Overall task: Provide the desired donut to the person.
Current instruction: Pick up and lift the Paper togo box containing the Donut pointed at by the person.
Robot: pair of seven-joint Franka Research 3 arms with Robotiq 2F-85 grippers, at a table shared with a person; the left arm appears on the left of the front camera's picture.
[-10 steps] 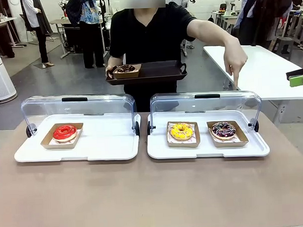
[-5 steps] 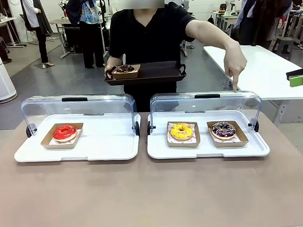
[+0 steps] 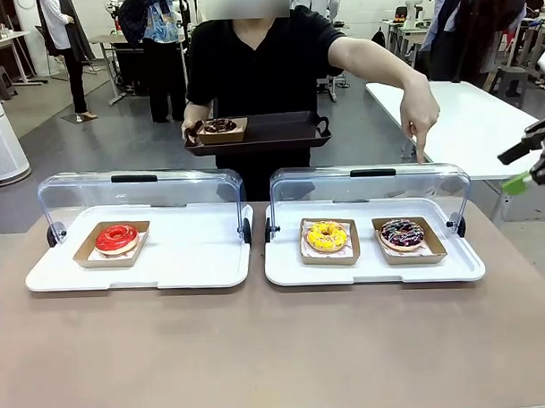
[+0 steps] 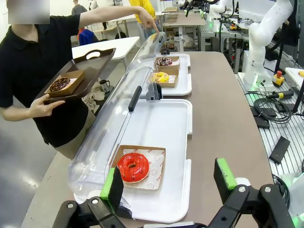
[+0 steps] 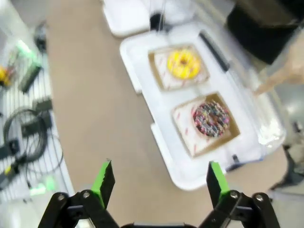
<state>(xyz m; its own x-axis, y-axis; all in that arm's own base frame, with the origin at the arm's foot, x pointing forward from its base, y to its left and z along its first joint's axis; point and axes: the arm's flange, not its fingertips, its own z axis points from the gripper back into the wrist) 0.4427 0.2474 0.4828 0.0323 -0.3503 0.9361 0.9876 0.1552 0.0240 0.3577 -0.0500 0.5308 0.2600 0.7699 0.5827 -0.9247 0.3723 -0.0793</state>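
Observation:
The person (image 3: 259, 61) in a black shirt points a hand (image 3: 419, 118) down over the right case, above the dark sprinkled donut (image 3: 402, 233) in its brown box. Beside it lies a yellow donut (image 3: 326, 235). A red donut (image 3: 117, 237) sits in the left case. My right gripper (image 3: 532, 162) hangs at the right edge, high above the table; its wrist view has it open (image 5: 159, 173) short of the sprinkled donut (image 5: 211, 118). My left gripper (image 4: 168, 180) is open, off to the left of the red donut (image 4: 133, 166).
The person's other hand holds a dark tray (image 3: 279, 132) with a chocolate donut box (image 3: 221, 128). Both white cases (image 3: 167, 261) have their clear lids (image 3: 370, 187) raised at the far side. A white table (image 3: 485, 125) stands at the back right. Bystanders walk behind.
My right gripper has moved a little left and down at the right edge of the front view. The person's tray has drifted a little left; the pointing hand stays over the right case.

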